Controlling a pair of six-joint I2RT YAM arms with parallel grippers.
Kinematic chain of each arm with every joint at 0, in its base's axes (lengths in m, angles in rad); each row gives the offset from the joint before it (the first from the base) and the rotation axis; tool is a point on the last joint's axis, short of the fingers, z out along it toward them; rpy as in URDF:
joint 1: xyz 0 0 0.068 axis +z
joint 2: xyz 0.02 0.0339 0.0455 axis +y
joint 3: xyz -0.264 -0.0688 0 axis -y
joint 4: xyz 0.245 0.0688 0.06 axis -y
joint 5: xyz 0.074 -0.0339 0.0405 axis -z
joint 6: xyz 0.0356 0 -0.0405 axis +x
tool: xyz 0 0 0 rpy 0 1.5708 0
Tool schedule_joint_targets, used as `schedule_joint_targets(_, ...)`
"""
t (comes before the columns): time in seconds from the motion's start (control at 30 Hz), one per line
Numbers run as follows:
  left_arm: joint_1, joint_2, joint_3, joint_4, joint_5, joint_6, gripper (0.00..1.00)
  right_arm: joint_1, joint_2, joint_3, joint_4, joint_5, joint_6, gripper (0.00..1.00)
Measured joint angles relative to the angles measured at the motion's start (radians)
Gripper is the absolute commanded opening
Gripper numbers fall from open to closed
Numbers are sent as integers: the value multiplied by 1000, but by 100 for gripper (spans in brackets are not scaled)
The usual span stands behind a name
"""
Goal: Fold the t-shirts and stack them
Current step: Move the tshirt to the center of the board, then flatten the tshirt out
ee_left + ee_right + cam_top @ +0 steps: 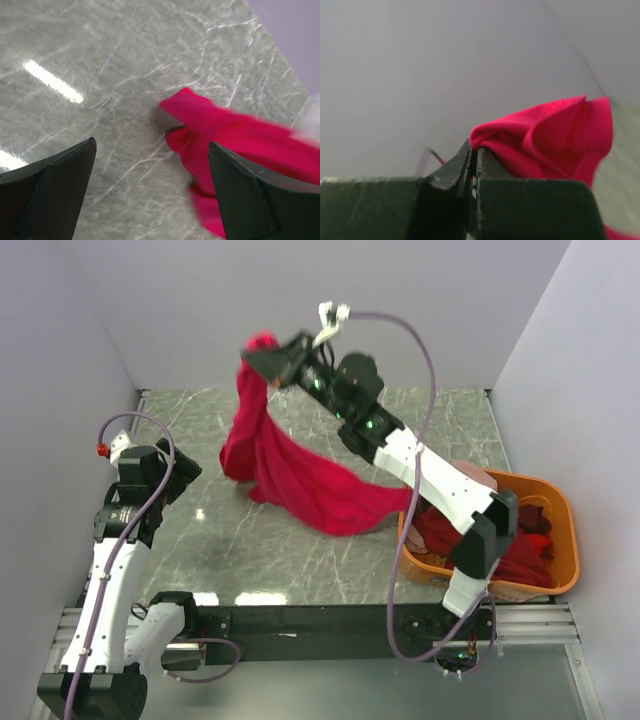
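Nearest, by the desk's (300,565) near right corner, the orange basket (571,540) holds the dark red t-shirts (522,552) in a heap, with what looks like a pale pink one (474,473) at its far rim, partly hidden by the right arm. Toward the left edge the left pincer (152,144) hovers over bare marble, released, its jaws spread wide and holding nothing. A rumpled corner of cloth lies just beyond it.

The crimson-pink t-shirt (300,480) lies between them. Its low end trails on the desk just beside the basket's left wall. From there the cloth climbs in a long drape to a bunch pinched high over the far edge. The right pincer (474,150) is clenched on that bunch, a fold of fabric jammed between its shut jaws.

The long axis therefore runs on a diagonal, from near right on the desk up to far centre in the air. I cannot tell neck from hem, and no label shows.

The shirt should handle as light, limp cloth: no stiffness, easily twisted, and prone to drag on the marble. A single-point hold lets it hang as a rope. A second hold on a free corner or a shoulder seam, well apart from the first, would likely spread it flat for folding.
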Motion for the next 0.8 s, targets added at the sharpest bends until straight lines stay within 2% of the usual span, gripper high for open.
schedule_joint_targets(0.17,1,9,-87,8,14,-46,99,-32,-187,-469,-69,13,-24,0)
schedule_joint_targets(0.37,2,109,-188,98,101,-97,99,-117,-386,-815,-154,27,-85,0)
schedule_joint_targets(0.63,-3,357,-214,304,219,-143,99,-195,-566,-1010,-205,39,-134,0)
schedule_joint_targets(0.77,-34,490,-206,376,240,-153,86,-206,-591,-1018,-224,44,-156,0)
schedule_joint_targets(0.8,-40,515,-202,385,243,-153,80,-209,-594,-1019,-227,45,-159,0)
